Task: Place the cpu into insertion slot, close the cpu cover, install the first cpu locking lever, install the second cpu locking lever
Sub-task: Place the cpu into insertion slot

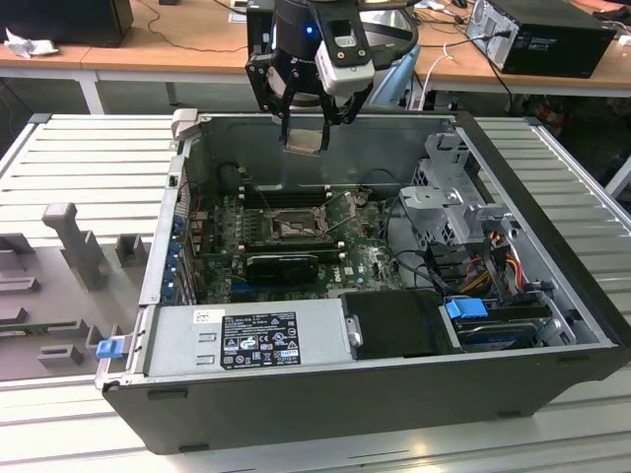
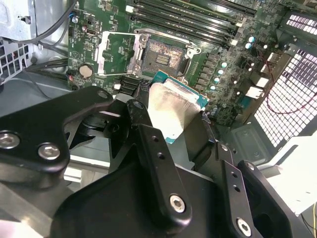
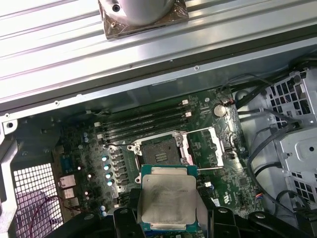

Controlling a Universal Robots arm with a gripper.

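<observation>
None of four steps done: cpu (image 3: 167, 203) pinched in tool (image 1: 306, 130) over case's (image 1: 325, 394) rear edge; slot (image 3: 159, 152) bare, cover (image 3: 205, 147) open.

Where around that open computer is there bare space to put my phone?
The ribbed table is bare behind the grey fixtures, left of the case, and along the case on the exterior view's right. Inside is crowded: motherboard, cables, drive cage, with the gripper holding the cpu overhead.
</observation>
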